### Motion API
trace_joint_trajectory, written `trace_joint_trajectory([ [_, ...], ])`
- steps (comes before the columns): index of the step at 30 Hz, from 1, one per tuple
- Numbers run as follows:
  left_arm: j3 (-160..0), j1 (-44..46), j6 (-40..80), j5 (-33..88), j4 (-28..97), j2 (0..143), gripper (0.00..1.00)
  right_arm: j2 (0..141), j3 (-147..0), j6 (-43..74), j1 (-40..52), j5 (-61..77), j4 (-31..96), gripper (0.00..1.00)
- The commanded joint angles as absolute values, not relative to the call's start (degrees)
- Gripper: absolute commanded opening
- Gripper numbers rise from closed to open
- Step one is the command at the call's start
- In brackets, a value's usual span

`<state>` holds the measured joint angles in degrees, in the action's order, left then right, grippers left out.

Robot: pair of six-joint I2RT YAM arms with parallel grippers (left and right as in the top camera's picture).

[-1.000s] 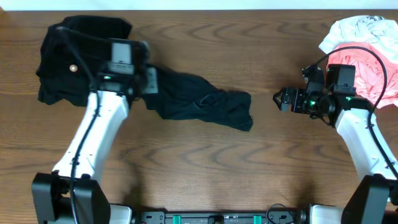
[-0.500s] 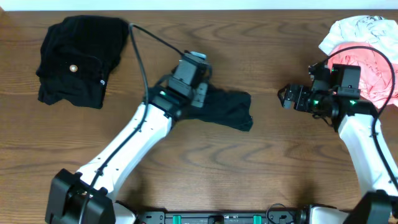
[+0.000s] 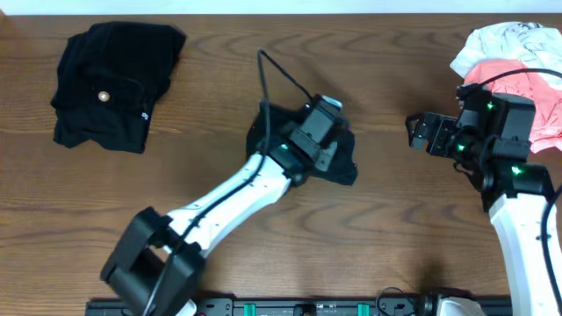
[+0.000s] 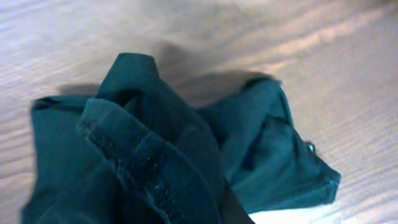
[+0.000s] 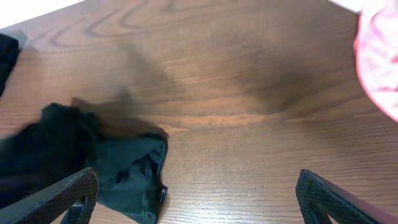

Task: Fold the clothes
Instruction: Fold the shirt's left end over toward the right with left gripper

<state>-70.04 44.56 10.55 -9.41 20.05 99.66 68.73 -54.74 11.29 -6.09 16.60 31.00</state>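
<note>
since a second ago the left arm has swung from the upper left corner to the middle of the brown wooden table (image 3: 263, 53). the soft black fabric shirt (image 3: 344, 165) came with it, and the long strip it made has gathered into a tight heap at table centre. the left gripper (image 3: 323, 139) sits over that heap with its jaws pressed together. in the left wrist view a stitched hem rises right up to the lens, so i judge it is pinching the shirt (image 4: 155, 155) by that hem. the right gripper (image 3: 420, 133) has drifted slightly to the right; its fingers (image 5: 74, 190) are spread wide with nothing between them, and it faces the heap across bare wood.

the step in hand looks like opening the shirt out before any fold. to do it well, raise the pinched hem until the cloth hangs free. then bring the right gripper in low to take a second point along the same hem, draw the two apart, and lay the shirt down flat rather than dragging it.

open room lies in front of the heap and between it and the right gripper. the folded black garment with a pale round button (image 3: 105, 88) rests well apart at the upper left. the crumpled pink and white garments (image 3: 518, 61) lie at the far right edge, just behind the right gripper, so a wide pull that way could snag them. the left arm's black cable (image 3: 274, 75) loops above the heap.
</note>
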Motion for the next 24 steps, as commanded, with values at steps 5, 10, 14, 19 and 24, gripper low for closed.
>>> trace_joint_trajectory([
  [5, -70.4, 48.7, 11.3, -9.0, 16.3, 100.7, 0.07, 65.6, -54.8, 12.4, -6.5, 14.8, 31.1, 0.99],
  [10, -70.4, 49.6, 11.2, -9.0, 14.8, 100.7, 0.91, 65.6, -54.8, 12.4, -6.5, 14.8, 31.7, 0.99],
  [14, -70.4, 49.5, 11.0, -9.1, 14.0, 97.8, 0.91, 65.6, -54.8, 12.4, -6.5, 13.8, 32.0, 0.99],
  [19, -70.4, 48.6, 10.9, -10.0, 14.2, 91.6, 0.92, 65.6, -54.8, 12.4, -6.5, 13.5, 32.5, 0.99],
  [24, -70.3, 44.0, 10.2, -9.2, 17.3, 90.8, 0.91, 65.6, -54.8, 12.4, -6.5, 13.5, 32.6, 0.99],
])
